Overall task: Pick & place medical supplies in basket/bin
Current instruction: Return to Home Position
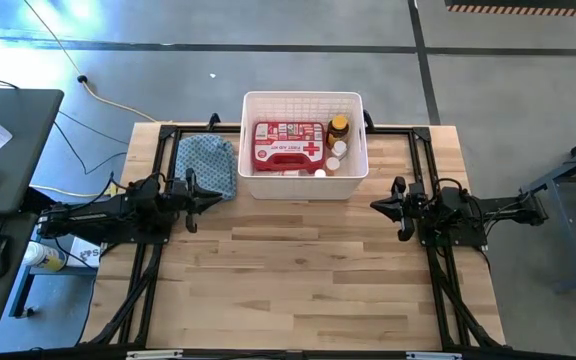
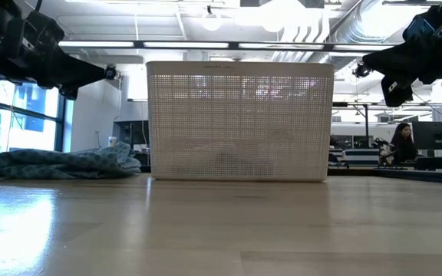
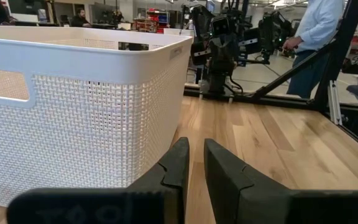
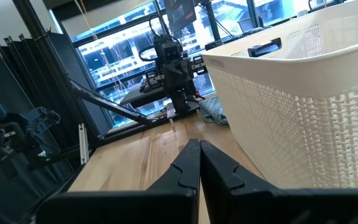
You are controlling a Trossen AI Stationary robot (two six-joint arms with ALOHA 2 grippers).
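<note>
Low view: basket (image 2: pixel 240 123) wall hides case (image 1: pixel 288 147) (faint shadow); bottles (image 1: pixel 338 128) too

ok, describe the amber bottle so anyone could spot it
From above: white basket at the table's top edge. Inside, right of the red first-aid case, is the amber bottle. It alone has a yellow cap; neighbouring bottles are white.

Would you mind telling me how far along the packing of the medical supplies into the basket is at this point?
Nearly finished. Done: the red first-aid case, amber bottle and small white bottles lie in the white basket. In hand: nothing; the left gripper and right gripper hang empty above the table. Left: no supplies show outside the basket, only the blue cloth beside it.
</note>
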